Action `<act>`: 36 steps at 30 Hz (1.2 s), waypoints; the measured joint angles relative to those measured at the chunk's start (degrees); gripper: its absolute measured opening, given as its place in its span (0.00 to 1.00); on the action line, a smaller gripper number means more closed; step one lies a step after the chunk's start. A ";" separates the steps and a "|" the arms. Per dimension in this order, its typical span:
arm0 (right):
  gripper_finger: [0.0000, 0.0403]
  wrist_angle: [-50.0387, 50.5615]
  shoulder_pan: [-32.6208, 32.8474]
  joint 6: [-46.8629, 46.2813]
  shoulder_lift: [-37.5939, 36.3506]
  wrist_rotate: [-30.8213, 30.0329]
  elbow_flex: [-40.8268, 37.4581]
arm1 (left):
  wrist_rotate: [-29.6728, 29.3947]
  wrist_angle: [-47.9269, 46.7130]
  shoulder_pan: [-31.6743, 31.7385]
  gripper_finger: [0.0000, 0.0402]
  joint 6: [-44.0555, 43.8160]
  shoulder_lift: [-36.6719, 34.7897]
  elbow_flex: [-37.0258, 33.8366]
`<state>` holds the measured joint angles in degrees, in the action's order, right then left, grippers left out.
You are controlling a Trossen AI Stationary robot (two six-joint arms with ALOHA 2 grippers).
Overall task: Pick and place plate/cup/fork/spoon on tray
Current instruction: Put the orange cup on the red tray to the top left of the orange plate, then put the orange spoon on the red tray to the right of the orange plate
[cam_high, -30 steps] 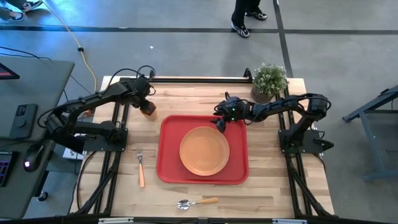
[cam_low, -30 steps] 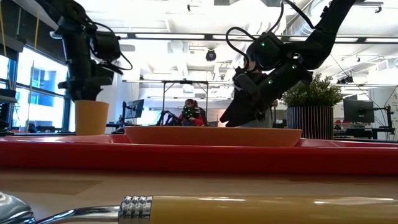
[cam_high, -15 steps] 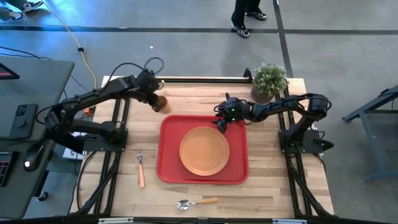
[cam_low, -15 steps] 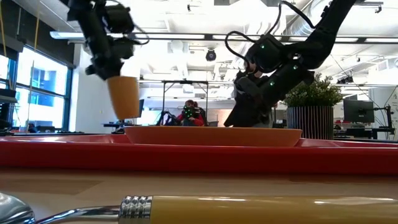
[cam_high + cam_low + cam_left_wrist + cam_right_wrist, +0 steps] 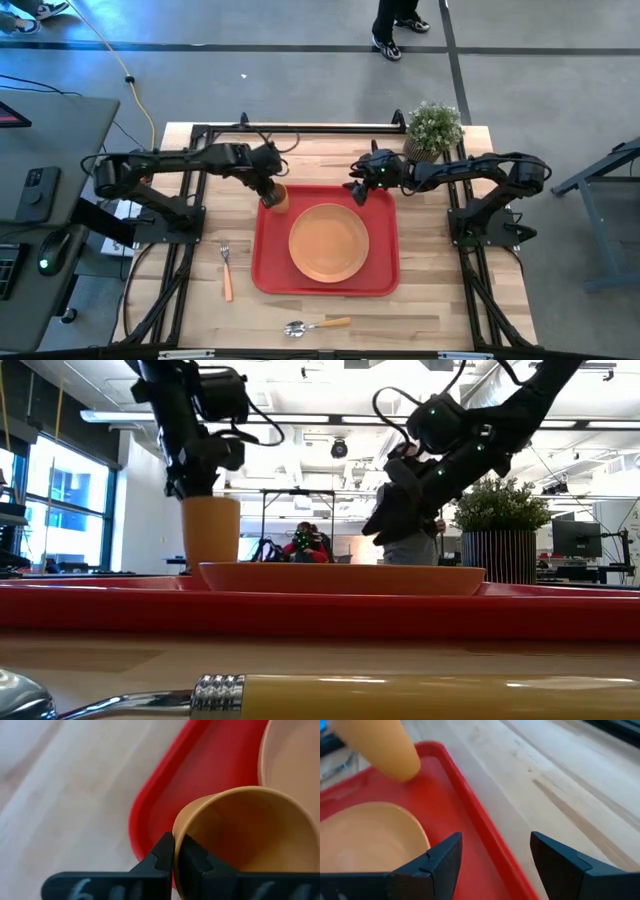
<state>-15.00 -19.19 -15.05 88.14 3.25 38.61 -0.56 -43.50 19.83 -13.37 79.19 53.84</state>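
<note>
The orange-tan cup (image 5: 277,197) hangs from my left gripper (image 5: 267,189), which is shut on it over the far left corner of the red tray (image 5: 270,275). The cup also shows in the low view (image 5: 210,530) and the right wrist view (image 5: 385,745). The orange plate (image 5: 328,242) lies flat in the tray's middle. My right gripper (image 5: 357,192) is open and empty above the tray's far right corner. The fork (image 5: 226,270) lies on the table left of the tray. The spoon (image 5: 318,325) lies near the front edge. My left gripper pinches the cup's wall at the rim (image 5: 176,827), one finger (image 5: 162,855) outside and one finger (image 5: 195,857) inside. The fingers come from above and from the table's left. The cup hangs a little tilted; whether its base touches the tray I cannot tell.
A potted plant (image 5: 433,130) stands at the table's far right corner, just behind the right arm. A person's feet (image 5: 395,40) show on the floor beyond the table. Bare wood lies left and right of the tray.
My left gripper has lifted the cup off the table at the far left, carried it toward the right and near, and lowered it over the tray's far left corner. My right gripper has risen a little, still open.
</note>
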 joint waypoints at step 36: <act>0.56 -12.66 38.46 -15.96 4.62 -35.68 2.25 | -22.30 22.84 -25.64 0.43 -10.11 -30.53 -18.13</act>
<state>-27.66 19.26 -31.01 92.76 -32.43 40.86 -22.85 -20.66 -5.81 -23.47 48.67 35.71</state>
